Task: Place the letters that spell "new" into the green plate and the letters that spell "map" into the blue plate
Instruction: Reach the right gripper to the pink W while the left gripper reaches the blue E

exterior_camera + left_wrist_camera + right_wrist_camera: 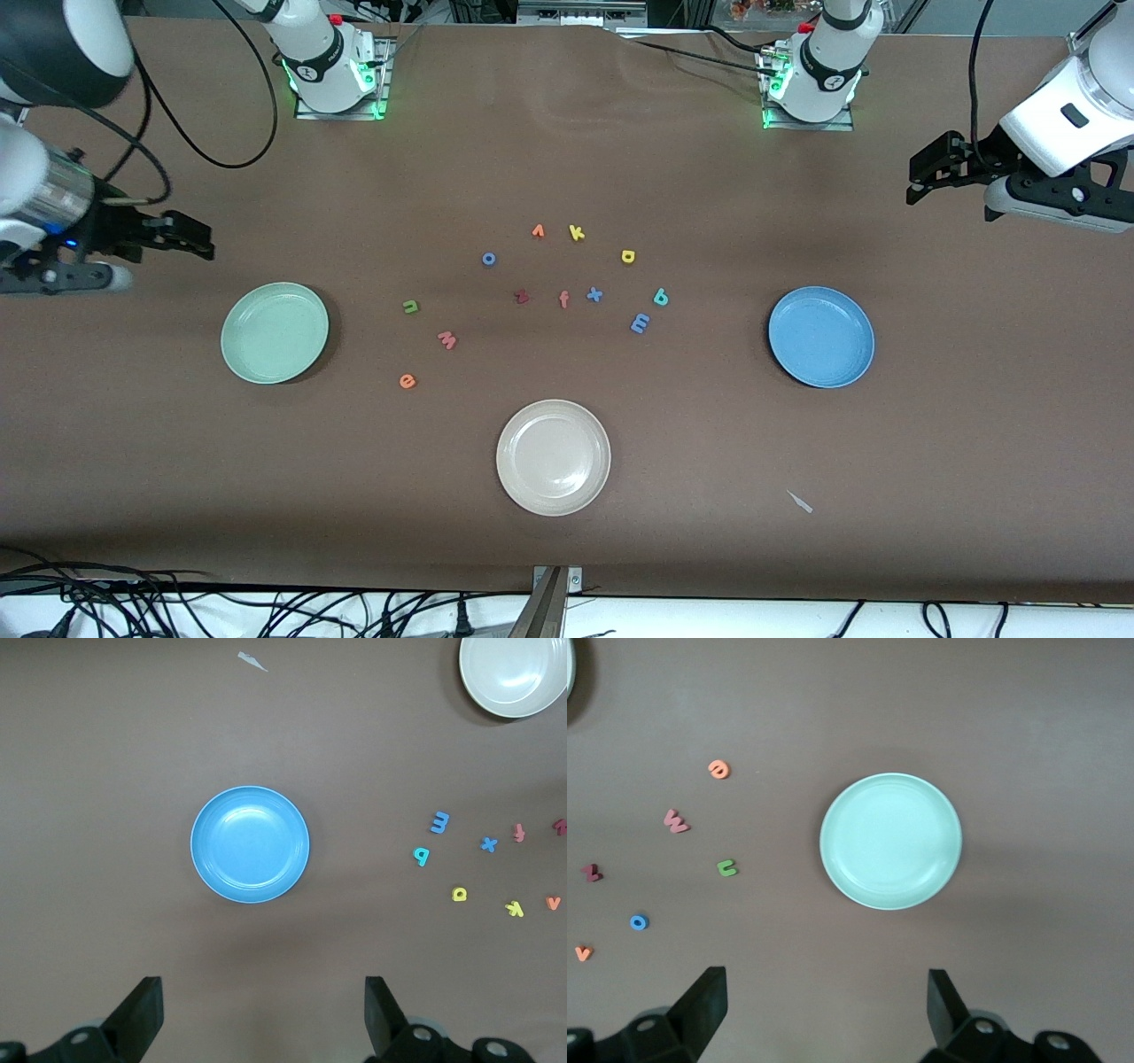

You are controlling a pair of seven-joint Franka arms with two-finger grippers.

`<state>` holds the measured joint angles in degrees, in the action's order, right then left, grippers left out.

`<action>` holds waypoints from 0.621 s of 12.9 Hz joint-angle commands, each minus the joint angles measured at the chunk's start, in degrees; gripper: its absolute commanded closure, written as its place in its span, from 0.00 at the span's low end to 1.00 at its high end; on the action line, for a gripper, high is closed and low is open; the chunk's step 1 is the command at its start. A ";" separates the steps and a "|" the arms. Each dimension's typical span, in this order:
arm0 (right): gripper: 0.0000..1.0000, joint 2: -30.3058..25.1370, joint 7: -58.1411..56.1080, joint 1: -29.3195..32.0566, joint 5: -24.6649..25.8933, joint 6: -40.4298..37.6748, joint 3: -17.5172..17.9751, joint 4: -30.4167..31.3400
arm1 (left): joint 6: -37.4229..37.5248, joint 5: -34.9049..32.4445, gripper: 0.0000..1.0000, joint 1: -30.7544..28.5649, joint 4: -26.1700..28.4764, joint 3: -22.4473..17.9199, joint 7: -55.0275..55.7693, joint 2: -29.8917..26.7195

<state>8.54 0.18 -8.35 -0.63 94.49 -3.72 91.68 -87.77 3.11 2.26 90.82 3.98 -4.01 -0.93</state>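
Hovering wide open, the left tool (pixel 257 1019) hangs above the desk (pixel 930 425) beside the blue plate (pixel 821 337); the right tool (pixel 824 1019), equally agape, waits beside the green plate (pixel 275 332). Between the plates lie the scattered green n (pixel 410 307), pinkish-red w (pixel 446 339), orange e (pixel 407 382), blue m (pixel 640 323), yellow a (pixel 628 257) and teal p (pixel 660 297).

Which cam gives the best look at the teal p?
Left wrist view: the teal p is largest there, unobstructed, beside the blue m. Front view shows it smaller but clear. Right wrist view does not include it.
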 commanded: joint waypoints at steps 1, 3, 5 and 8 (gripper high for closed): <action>0.00 1.21 0.79 -1.40 0.19 1.92 0.11 0.60 | 1.37 -1.09 0.00 0.20 -1.96 0.15 -0.82 0.84; 0.00 3.23 3.93 -2.80 -0.16 4.37 0.20 0.95 | 1.37 -1.09 0.00 0.12 -1.96 0.07 -0.82 0.84; 0.00 5.07 9.63 -5.61 -0.42 7.01 0.20 1.22 | 1.37 -1.09 0.00 0.12 -1.96 0.15 -0.82 0.84; 0.00 8.41 14.84 -8.69 -0.51 10.18 0.20 1.22 | 1.37 -1.09 0.00 0.20 -1.96 0.15 -0.73 0.84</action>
<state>15.57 12.35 -15.85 -0.80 102.54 -3.37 92.55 -87.77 3.11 2.26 90.80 4.01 -4.01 -0.90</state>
